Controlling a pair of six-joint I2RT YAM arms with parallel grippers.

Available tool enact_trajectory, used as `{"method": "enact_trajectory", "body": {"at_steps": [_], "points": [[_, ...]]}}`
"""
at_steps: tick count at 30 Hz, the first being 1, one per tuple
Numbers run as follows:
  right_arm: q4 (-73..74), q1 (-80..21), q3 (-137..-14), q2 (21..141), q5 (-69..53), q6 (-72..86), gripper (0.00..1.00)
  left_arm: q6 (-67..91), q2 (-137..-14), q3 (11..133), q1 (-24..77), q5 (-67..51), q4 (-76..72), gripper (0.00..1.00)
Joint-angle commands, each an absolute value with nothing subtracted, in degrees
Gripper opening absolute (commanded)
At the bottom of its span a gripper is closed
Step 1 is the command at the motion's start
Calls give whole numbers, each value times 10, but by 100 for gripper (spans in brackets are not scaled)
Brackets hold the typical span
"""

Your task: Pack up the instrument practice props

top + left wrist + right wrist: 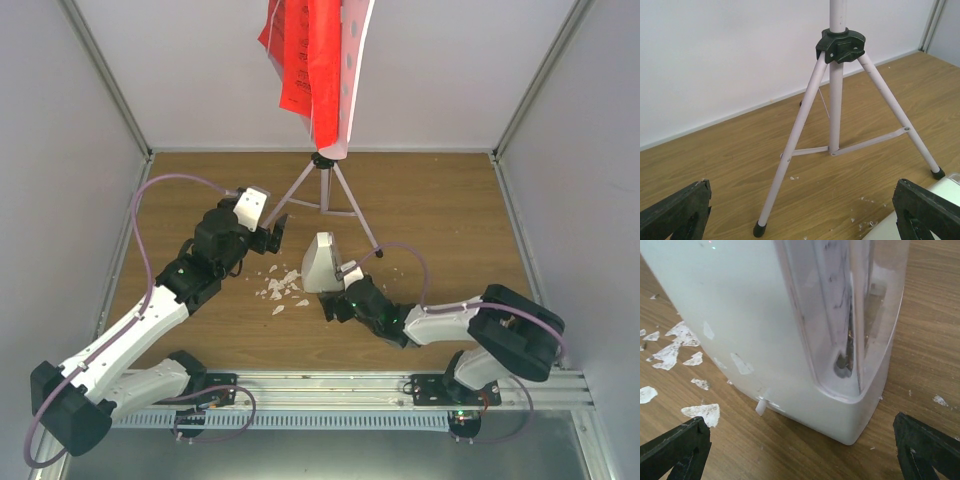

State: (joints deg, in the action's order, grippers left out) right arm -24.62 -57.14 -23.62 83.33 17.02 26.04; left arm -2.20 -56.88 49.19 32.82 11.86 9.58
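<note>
The music stand's pale perforated plate (357,60) stands at the back, with red ribbed sheets (305,60) hanging on it and white tripod legs (335,195) below. The legs fill the left wrist view (836,100). The small white pyramid-shaped metronome (319,262) stands upright on the floor beside the near right leg. My left gripper (278,233) is open and empty, facing the tripod from the left (800,220). My right gripper (334,298) is open just in front of the metronome's base (765,315), its fingers (927,445) wide apart and not touching it.
White crumbs (282,288) lie on the wooden floor left of the metronome, also in the right wrist view (670,350). White walls close in the back and both sides. A metal rail (330,385) runs along the near edge.
</note>
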Motion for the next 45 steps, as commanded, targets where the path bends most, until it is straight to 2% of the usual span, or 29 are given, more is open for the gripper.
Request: {"method": "enact_trajectory", "body": {"at_steps": [1, 25, 36, 45], "points": [[-286, -580, -252, 864, 220, 283, 100, -30, -559, 486, 325, 124, 61, 99], [-348, -580, -262, 964, 234, 245, 100, -31, -559, 485, 324, 122, 61, 99], [-369, -580, -252, 961, 229, 221, 81, -31, -560, 485, 324, 121, 61, 99], [-374, -580, -248, 963, 227, 219, 72, -31, -562, 485, 324, 120, 60, 99]]}}
